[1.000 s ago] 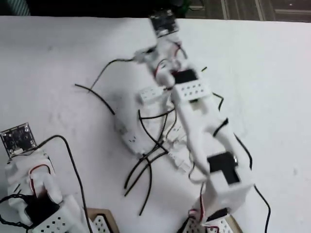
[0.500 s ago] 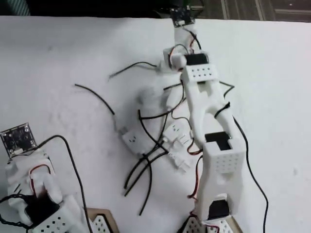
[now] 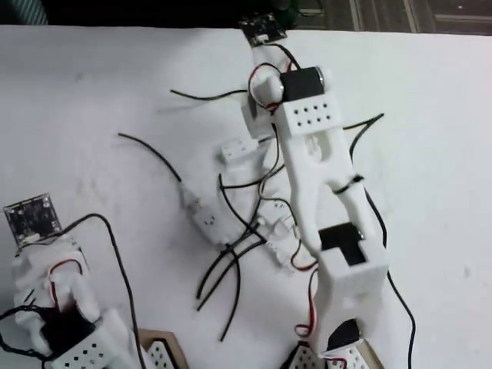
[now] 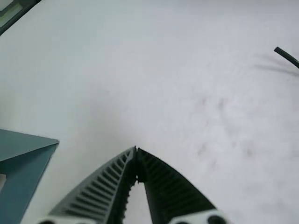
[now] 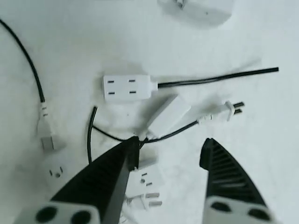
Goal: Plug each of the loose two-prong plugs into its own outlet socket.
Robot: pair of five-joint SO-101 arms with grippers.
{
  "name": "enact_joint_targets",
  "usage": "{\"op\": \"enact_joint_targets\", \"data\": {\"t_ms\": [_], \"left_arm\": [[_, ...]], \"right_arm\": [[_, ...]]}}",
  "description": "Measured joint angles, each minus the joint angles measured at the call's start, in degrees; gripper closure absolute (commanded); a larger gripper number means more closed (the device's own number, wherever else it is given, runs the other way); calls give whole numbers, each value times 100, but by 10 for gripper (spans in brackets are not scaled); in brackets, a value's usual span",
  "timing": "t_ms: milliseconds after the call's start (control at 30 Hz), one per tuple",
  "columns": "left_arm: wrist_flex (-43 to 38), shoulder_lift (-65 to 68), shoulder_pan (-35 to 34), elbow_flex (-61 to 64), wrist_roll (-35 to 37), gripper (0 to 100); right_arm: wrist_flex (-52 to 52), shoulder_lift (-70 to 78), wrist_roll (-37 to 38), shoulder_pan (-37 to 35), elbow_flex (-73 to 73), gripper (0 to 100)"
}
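High view: white table [image 3: 77, 92] under loose black cords [image 3: 161, 160], dark room [image 3: 138, 11] beyond

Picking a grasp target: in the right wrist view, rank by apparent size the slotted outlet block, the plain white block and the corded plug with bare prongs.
1. Slotted outlet block and plain white block: nearly alike, so not ranked.
2. Corded plug: clearly smallest.

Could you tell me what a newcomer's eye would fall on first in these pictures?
Probably the right arm, stretched across the white table, with the right gripper open above a tangle of black cords and white outlet blocks. Next, the left gripper, shut, low over bare tabletop at the high view's lower left.
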Motion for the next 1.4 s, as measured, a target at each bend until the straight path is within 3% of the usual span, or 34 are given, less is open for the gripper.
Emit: {"op": "enact_joint_targets", "data": {"t_ms": [300,467,700,1033,1400], "left_arm": [[0,0,466,0,0,976],[0,0,844,0,0,976],[0,0,1697,0,-642,976],[352,0,2163,-396,-659,976],[413,387,2813,-686,-659,976]], "right_arm": [[211,-1327,0,-70,1371,984],[211,-2347,0,-167,2505,975],[114,-3692,0,-167,4396,975],[-1776,-5125,0,-167,7270,975],[-2725,-5319,0,343,8079,974]]}}
